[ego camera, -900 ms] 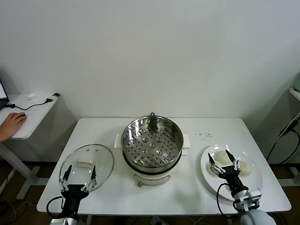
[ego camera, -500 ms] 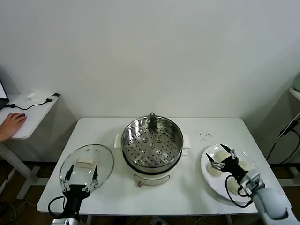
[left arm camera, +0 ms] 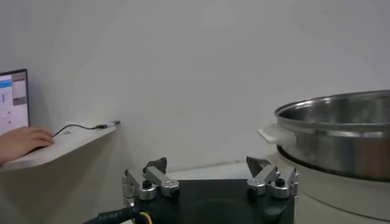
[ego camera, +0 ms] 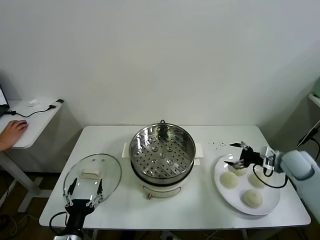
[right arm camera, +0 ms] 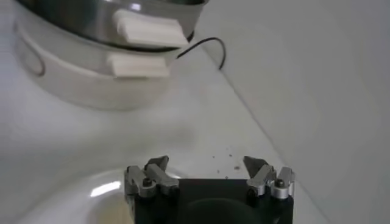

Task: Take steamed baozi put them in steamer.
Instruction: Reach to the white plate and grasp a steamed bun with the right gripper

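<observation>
The steamer (ego camera: 162, 150), a shiny steel pot with a perforated tray on a cream base, stands mid-table and holds no buns. Steamed baozi lie on a white plate (ego camera: 271, 197) at the right: one (ego camera: 229, 180), another (ego camera: 257, 180), a third (ego camera: 252, 198), and a fourth (ego camera: 238, 169) partly hidden under my right gripper. My right gripper (ego camera: 239, 159) is open and empty, reaching in from the right over the plate's far-left part. In the right wrist view the gripper (right arm camera: 207, 173) faces the steamer (right arm camera: 91, 55). My left gripper (ego camera: 83, 192) is open, parked at the front left.
A round glass lid (ego camera: 93, 176) with a white handle lies left of the steamer, under the left gripper. A side table with a person's hand (ego camera: 12, 132) stands far left. The steamer's rim (left arm camera: 341, 137) shows in the left wrist view.
My right arm swung from the table's front to its right side. The gripper moved toward the plate's far edge, uncovering the nearer buns. The left arm stayed put.
</observation>
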### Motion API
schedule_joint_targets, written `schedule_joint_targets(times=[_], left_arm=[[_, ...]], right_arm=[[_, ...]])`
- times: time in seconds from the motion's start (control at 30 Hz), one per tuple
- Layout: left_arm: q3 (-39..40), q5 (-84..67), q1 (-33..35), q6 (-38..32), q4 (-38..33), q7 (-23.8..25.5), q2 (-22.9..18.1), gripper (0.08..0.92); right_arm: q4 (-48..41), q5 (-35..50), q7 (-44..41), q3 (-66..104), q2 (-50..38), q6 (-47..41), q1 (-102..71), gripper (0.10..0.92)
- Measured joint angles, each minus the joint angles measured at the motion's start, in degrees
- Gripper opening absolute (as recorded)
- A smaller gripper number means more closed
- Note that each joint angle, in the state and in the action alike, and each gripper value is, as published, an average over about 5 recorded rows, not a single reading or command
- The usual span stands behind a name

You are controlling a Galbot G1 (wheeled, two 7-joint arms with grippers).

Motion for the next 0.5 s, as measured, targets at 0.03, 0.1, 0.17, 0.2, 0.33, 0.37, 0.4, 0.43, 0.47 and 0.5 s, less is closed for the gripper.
schedule_joint_targets(times=[0.03, 0.1, 0.17, 0.2, 0.33, 0.37, 0.4, 0.43, 0.47, 0.5], left_arm=[[-0.02, -0.02, 0.01, 0.00, 0.02, 0.00, 0.01, 0.823], [-0.07, -0.08, 0.08, -0.01, 0.01, 0.00, 0.07, 0.823], [-0.12, -0.14, 0.21, -0.01, 0.00, 0.01, 0.20, 0.823], [-0.13, -0.16, 0.26, -0.01, 0.00, 0.01, 0.27, 0.823], [-0.09, -0.20, 0.42, -0.02, 0.03, -0.04, 0.36, 0.823], [-0.08, -0.21, 0.47, -0.03, 0.03, -0.06, 0.32, 0.823], [-0.08, -0.23, 0.54, -0.05, 0.03, -0.09, 0.26, 0.823], [-0.09, -0.28, 0.62, -0.07, 0.04, -0.11, 0.21, 0.823], [-0.09, -0.35, 0.69, -0.10, 0.06, -0.13, 0.16, 0.823], [-0.10, -0.43, 0.75, -0.13, 0.10, -0.14, 0.12, 0.823]], right_arm=[[-0.48, -0.04, -1.36, -3.18, -1.05, 0.22, 2.90, 0.823], [-1.32, -0.10, -3.88, -9.68, -2.75, 0.68, 8.73, 0.823], [-2.21, -0.19, -6.10, -16.49, -3.98, 1.13, 14.69, 0.823], [-2.66, -0.24, -7.01, -19.80, -4.42, 1.31, 17.52, 0.823], [-4.51, -0.27, -9.63, -32.67, -5.46, 1.65, 27.73, 0.823], [-4.95, -0.28, -10.08, -35.61, -5.61, 1.68, 29.82, 0.823], [-5.38, -0.31, -10.48, -38.36, -5.72, 1.71, 31.68, 0.823], [-5.84, -0.36, -10.84, -40.91, -5.79, 1.74, 33.36, 0.823], [-6.32, -0.41, -11.16, -43.21, -5.82, 1.75, 34.90, 0.823], [-6.83, -0.47, -11.43, -45.20, -5.79, 1.74, 36.26, 0.823]])
